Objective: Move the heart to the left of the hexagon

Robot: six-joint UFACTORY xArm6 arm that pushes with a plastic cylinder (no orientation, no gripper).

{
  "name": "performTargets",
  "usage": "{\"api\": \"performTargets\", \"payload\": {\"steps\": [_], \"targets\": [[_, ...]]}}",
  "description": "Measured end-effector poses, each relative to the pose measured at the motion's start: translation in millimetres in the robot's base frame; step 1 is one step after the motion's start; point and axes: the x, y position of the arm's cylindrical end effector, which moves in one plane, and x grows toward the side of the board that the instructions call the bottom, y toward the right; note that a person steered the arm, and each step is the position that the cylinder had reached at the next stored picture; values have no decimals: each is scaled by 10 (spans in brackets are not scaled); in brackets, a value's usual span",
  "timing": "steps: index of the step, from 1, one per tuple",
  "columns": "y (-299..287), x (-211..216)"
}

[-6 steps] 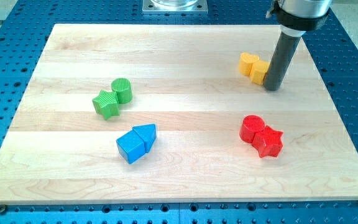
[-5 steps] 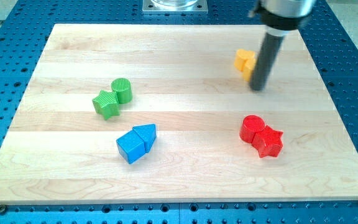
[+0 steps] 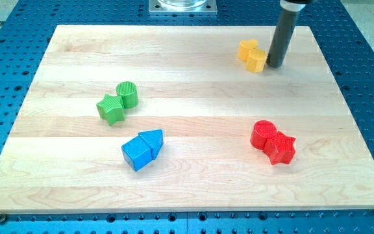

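Two yellow blocks touch each other near the view's top right. The one that looks like a heart (image 3: 246, 49) is on the left, slightly higher. The one that looks like a hexagon (image 3: 258, 60) is lower and to the right. My tip (image 3: 276, 65) rests on the board just right of the hexagon, touching it or nearly so. The dark rod rises from the tip toward the view's top.
A green star (image 3: 111, 109) and a green cylinder (image 3: 128, 94) sit together at the left. A blue cube (image 3: 137, 153) and a blue triangular block (image 3: 152, 139) sit at the lower middle. A red cylinder (image 3: 263, 134) and a red star (image 3: 280, 149) sit at the lower right.
The rod swung left, then went toward the view's top and back right. The yellow pair slid left and toward the view's top. The other blocks have not moved.
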Motion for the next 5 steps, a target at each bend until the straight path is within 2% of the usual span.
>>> {"api": "performTargets", "payload": {"steps": [1, 2, 3, 5], "targets": [[-423, -375], [-1372, -203], [-1551, -311], [-1413, -5]]}}
